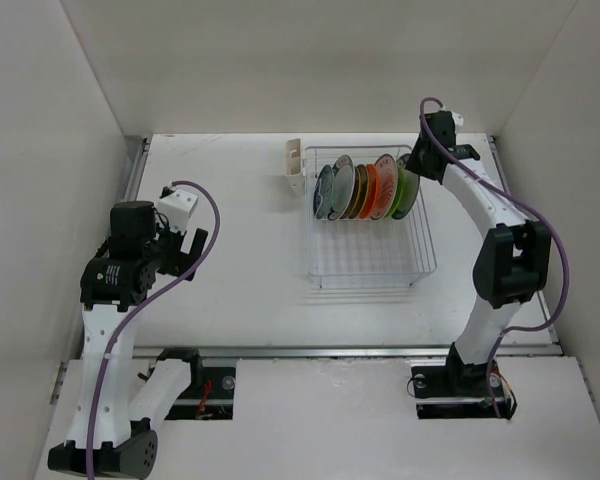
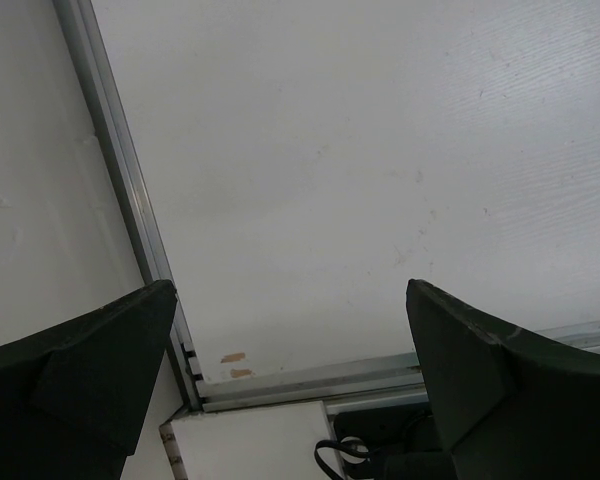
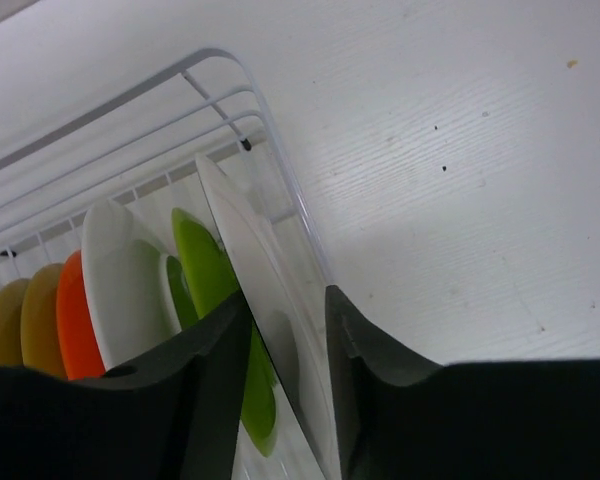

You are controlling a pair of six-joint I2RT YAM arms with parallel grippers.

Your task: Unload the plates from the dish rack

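Right hand (image 3: pixel 285 295): was seen narrowed around the rim of a white plate (image 3: pixel 270 270), one finger to each side. The fingers were still closing, with a gap left beside it, so the plate was taken as not yet gripped.

Right hand, placement: was found reaching down at the far right corner of the dish rack (image 1: pixel 370 282), as seen from above (image 1: pixel 417 165).

White plate: was stood on edge, last in the row, just beside the rack's right end wires.

Neighbouring plates: a lime green plate (image 3: pixel 205 270) was set right behind the white one. Beyond it another white one (image 3: pixel 125 280), an orange plate (image 3: pixel 70 320) and two yellowish ones were lined up.

Plates (image 1: pixel 365 190): all were kept upright in the far half of the rack, leaning slightly, packed close together.

Dish rack: was placed on the surface (image 1: pixel 230 290), right of centre; its near half was left bare wire. A white cup holder (image 1: pixel 294 168) was fixed to its far left corner.

Left hand (image 2: pixel 288 290): was held wide open with nothing between its fingers.

Left hand, placement: was held above the left part of the surface (image 1: pixel 183 243), well apart from the rack.
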